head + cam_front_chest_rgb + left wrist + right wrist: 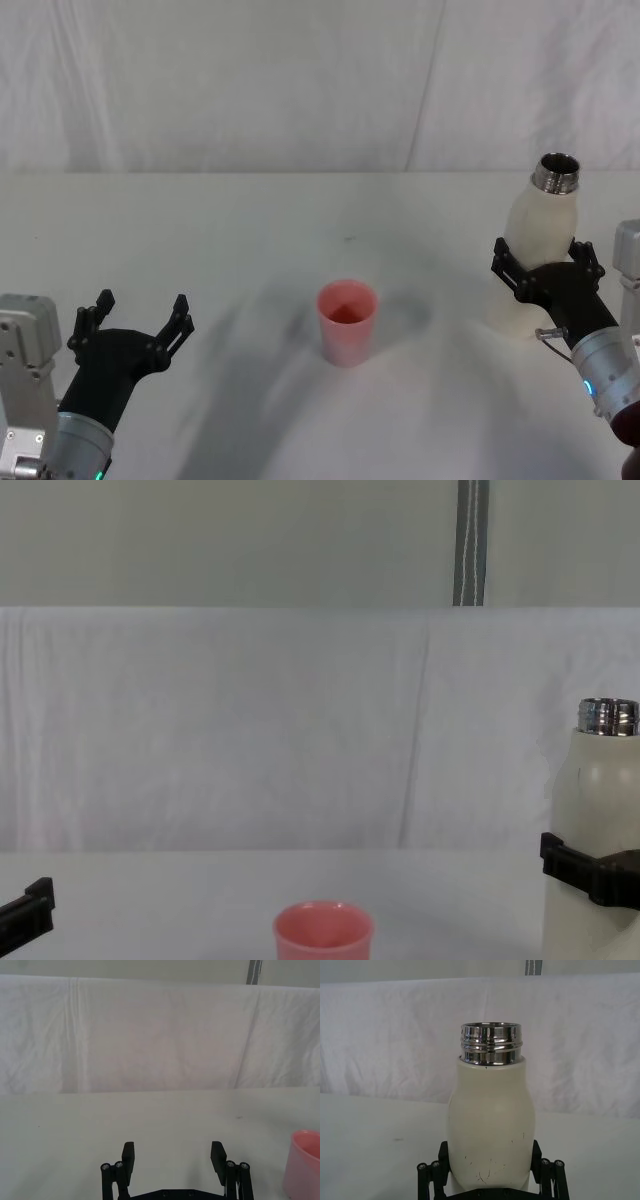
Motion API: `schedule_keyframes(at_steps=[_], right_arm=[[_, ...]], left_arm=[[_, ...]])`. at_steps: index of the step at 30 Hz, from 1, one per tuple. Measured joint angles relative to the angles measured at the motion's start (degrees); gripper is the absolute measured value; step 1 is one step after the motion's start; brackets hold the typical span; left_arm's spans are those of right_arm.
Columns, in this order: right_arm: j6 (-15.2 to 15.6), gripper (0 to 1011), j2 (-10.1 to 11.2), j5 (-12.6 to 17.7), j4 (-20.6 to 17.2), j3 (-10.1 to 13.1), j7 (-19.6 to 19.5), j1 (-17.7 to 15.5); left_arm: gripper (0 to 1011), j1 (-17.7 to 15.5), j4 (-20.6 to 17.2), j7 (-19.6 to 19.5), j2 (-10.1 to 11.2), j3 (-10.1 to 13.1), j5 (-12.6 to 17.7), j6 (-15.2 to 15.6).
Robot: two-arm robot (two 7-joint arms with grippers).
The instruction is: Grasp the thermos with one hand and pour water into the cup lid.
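Jaws of right gripper [547, 259] flank thermos [537, 240].

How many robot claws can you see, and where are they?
2. The left gripper hangs open over the table, left of the pink cup lid. The right gripper straddles the thermos on the right.

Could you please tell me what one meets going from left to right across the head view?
Left pincer, open → cup lid → thermos, with the right pincer around it.
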Motion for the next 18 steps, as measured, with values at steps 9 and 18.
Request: schedule_keyframes(at_steps=[9, 18], right_arm=[[0.8, 950, 1.4, -0.7, -3.6, 0.2, 0.0, -0.5], [5.5, 950, 5.0, -6.3, -8.4, -1.7, 0.1, 0.1]], left_arm=[[1001, 0.0, 0.0, 0.0, 0.0, 0.0, 0.0, 0.0], [1001, 0.0, 0.0, 0.0, 0.0, 0.0, 0.0, 0.0]])
